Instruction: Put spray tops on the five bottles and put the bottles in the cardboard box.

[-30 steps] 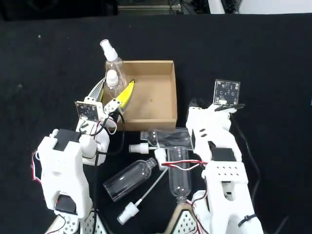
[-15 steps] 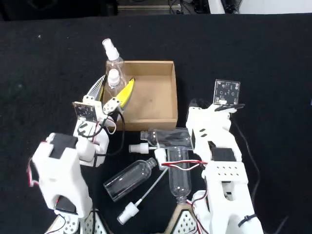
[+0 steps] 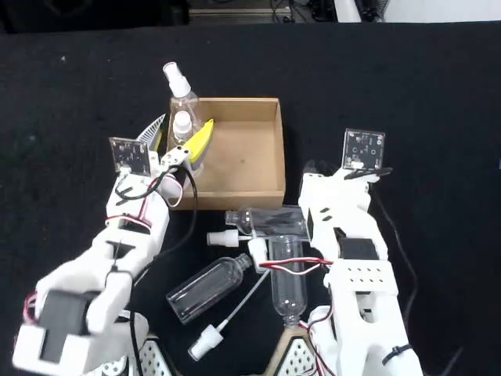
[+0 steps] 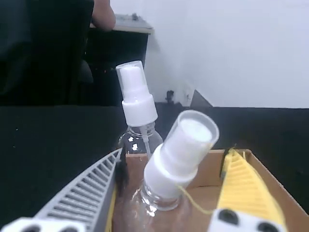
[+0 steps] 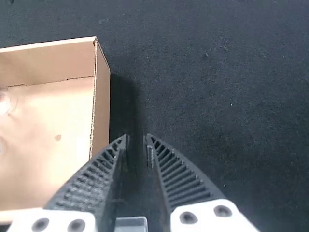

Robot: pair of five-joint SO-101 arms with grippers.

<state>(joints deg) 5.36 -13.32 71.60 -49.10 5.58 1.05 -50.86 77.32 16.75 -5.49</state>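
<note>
High view: the left gripper (image 3: 184,124), one finger grey and one yellow, is open around a clear plastic bottle with a white spray top (image 3: 182,129). This bottle stands by itself in the left part of the brown cardboard box (image 3: 243,160), which sits mid-worktop.

A second clear capped bottle (image 3: 177,84) stands upright inside the box, in its far left corner, towards the worktop's far edge.

The right gripper (image 5: 136,140) hangs over the black worktop (image 3: 407,94) just beside the box's right wall. Its dark ribbed fingers are almost together and have nothing between them.

Between the box and the worktop's near edge lie three more clear bottles:
- One bottle on its side (image 3: 270,219) is just in front of the box. Its neck looks bare, though I cannot be sure.
- One open-necked bottle (image 3: 207,286) lies slantwise.
- One bottle (image 3: 288,286) lies partly under the right arm.

A loose white spray top (image 3: 221,237) lies among them. Another loose top with a long dip tube (image 3: 205,343) is close to the near edge.

As I judge it, two of the five bottles have their tops on. The first is already in the box and has been let go. Left to do: cap and box the three on the worktop.
</note>
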